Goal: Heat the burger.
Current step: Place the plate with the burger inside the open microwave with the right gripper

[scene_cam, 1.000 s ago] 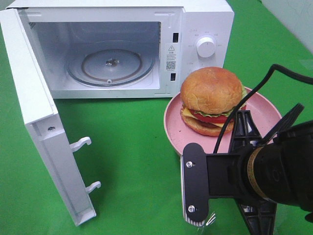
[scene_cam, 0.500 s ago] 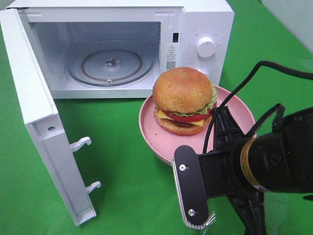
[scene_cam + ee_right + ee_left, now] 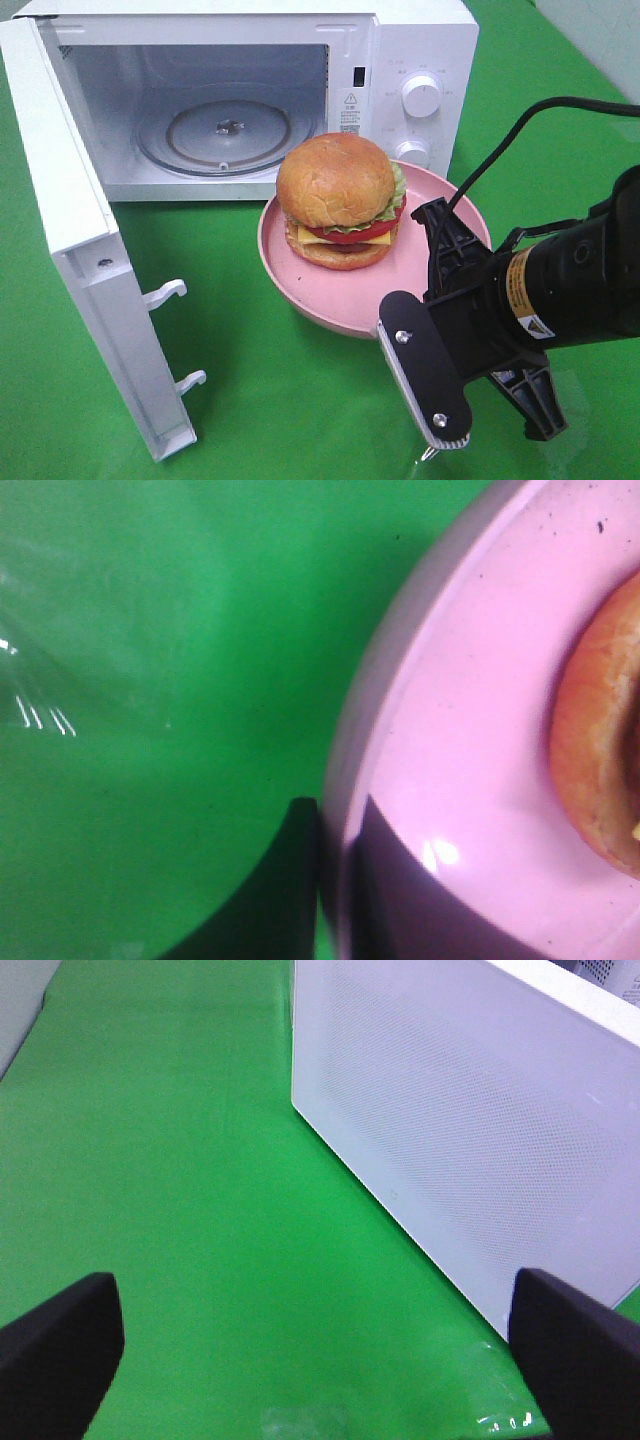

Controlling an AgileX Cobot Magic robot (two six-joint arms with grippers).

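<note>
Right gripper (image 3: 330, 880) is clamping the round pink plate (image 3: 420, 290) bearing the golden-bunned burger (image 3: 337, 200), not yet inside the open white microwave (image 3: 420, 40); left gripper (image 3: 320, 1350) is gaping, empty.

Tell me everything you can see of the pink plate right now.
The pink plate is round, shallow, smooth and glossy like plastic, with a raised rim, and sits roughly level. It carries the burger, just in front of the open microwave. The right end effector pinches its rim, one finger on each side.
</note>
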